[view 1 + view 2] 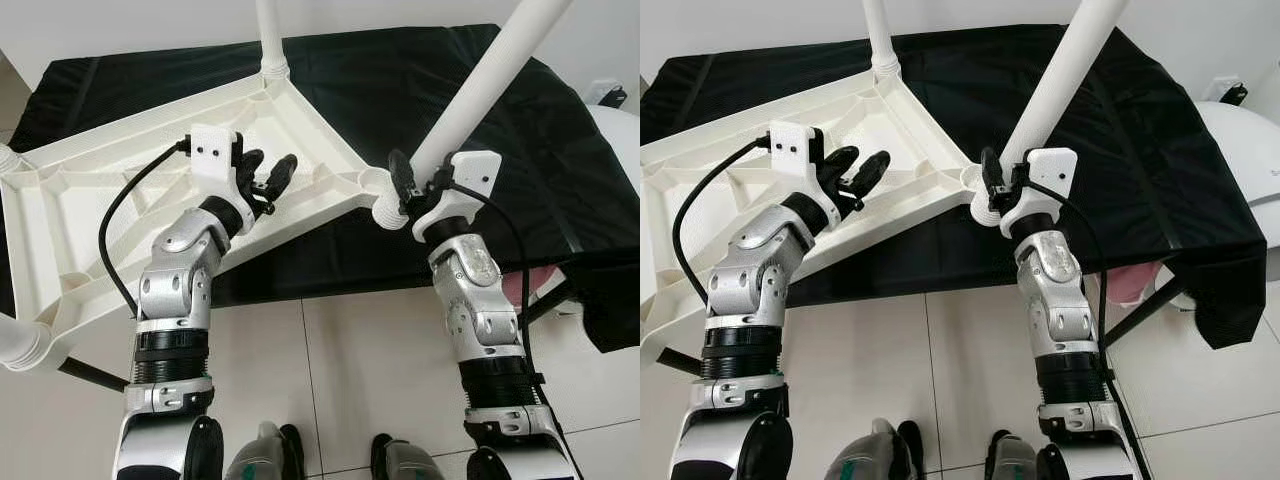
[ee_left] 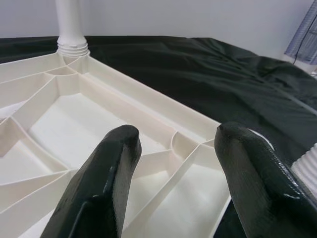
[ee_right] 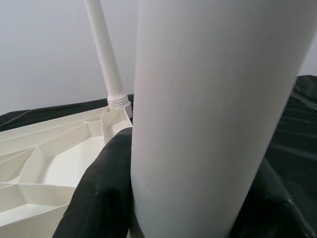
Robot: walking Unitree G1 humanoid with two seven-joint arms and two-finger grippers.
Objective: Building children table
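While clamped around the white cylindrical plastic leg (image 1: 480, 85), right gripper (image 1: 418, 180) at the corner socket of the upturned white ribbed plastic tabletop (image 1: 120, 220) on black cloth (image 1: 400, 90). Left gripper (image 1: 268, 178), fingers spread, empty, over tabletop ribs. No legible writing.

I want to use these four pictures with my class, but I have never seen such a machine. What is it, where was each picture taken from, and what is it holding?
This is a walking humanoid robot with two silver arms, each ending in black two-fingered jaws. The two wide pictures come from a pair of cameras on its head, looking down past its arms and feet. The other two come from cameras on its wrists, looking along the fingers.

Before it a white plastic tabletop lies upside down on a black cloth, ribs facing up. A white leg stands upright in the far corner.

The right gripper is shut on a second leg, which leans at a slant with its threaded end at the near corner socket. The left gripper hangs open over the tabletop, holding nothing.
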